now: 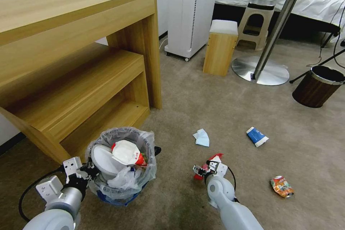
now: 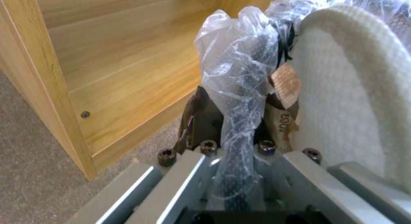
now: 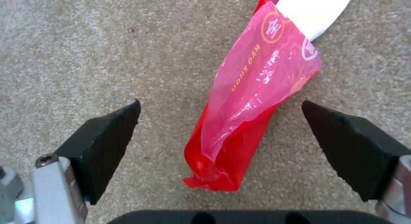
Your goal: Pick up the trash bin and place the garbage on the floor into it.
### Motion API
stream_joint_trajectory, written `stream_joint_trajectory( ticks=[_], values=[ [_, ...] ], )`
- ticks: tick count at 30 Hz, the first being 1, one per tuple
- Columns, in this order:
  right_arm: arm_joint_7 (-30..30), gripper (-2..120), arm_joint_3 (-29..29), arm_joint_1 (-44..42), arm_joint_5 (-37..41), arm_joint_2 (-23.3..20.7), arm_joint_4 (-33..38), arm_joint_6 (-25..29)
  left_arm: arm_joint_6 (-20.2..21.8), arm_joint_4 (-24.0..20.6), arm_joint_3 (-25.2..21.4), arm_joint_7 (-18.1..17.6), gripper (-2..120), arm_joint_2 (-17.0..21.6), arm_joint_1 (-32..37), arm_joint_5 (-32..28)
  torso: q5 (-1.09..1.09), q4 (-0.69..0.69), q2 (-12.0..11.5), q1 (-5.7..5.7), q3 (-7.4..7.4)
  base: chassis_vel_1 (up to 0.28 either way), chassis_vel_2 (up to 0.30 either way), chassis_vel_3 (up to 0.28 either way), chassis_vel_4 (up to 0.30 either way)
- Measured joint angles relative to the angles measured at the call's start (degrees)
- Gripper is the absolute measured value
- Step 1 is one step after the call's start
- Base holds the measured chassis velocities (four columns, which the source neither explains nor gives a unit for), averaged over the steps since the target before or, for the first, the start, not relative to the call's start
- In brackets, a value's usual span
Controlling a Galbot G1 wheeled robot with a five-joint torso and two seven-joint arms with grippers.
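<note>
Fingers (image 3: pixel 102 143) of right gripper (image 3: pixel 220 134) spread wide astride red wrapper (image 3: pixel 248 115) on floor; left gripper (image 2: pixel 237 127) pinches trash bin (image 1: pixel 122 165) rim. Best: centre, descend, close mid-wrapper.

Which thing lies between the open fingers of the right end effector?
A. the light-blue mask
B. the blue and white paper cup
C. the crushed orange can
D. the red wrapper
D: in the right wrist view, the red wrapper lies on the carpet between the spread fingers of the right end effector, not yet gripped.
</note>
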Motion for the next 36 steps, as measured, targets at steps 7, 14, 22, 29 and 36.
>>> stream_joint_trajectory(
  ticks=[7,14,22,29,36],
  values=[
    [-0.24,88,0.03,0.64,-0.58,0.03,-1.00,0.38,-0.06,-0.08,-0.01,0.00,1,0.04,0.07,0.04,0.00,0.00,0.00,0.00,0.00,0.000,0.000,0.000,0.000],
    [-0.38,75,0.18,0.61,-1.07,0.04,-1.13,0.71,-0.27,0.06,0.13,-0.01,1,-0.09,0.06,0.13,0.00,0.00,0.00,0.00,0.00,0.000,0.000,0.000,0.000],
    [-0.70,65,0.50,0.38,-1.72,-0.04,-1.65,1.19,-0.69,-0.04,0.23,-0.01,1,-0.02,0.25,0.15,0.00,0.00,0.00,0.00,0.00,0.000,0.000,0.000,0.000],
    [-0.83,54,0.57,-0.23,-2.42,0.28,-1.60,1.53,-0.83,0.06,0.44,0.02,1,-0.18,0.23,0.39,0.00,0.00,0.00,0.00,0.00,0.000,0.000,0.000,0.000],
    [-0.89,46,0.73,-0.43,-3.10,0.23,-1.57,1.72,-1.13,-0.06,0.44,0.12,1,-0.19,0.53,0.44,-0.01,0.00,0.00,0.00,0.00,0.000,0.000,0.000,0.000]
  ],
)
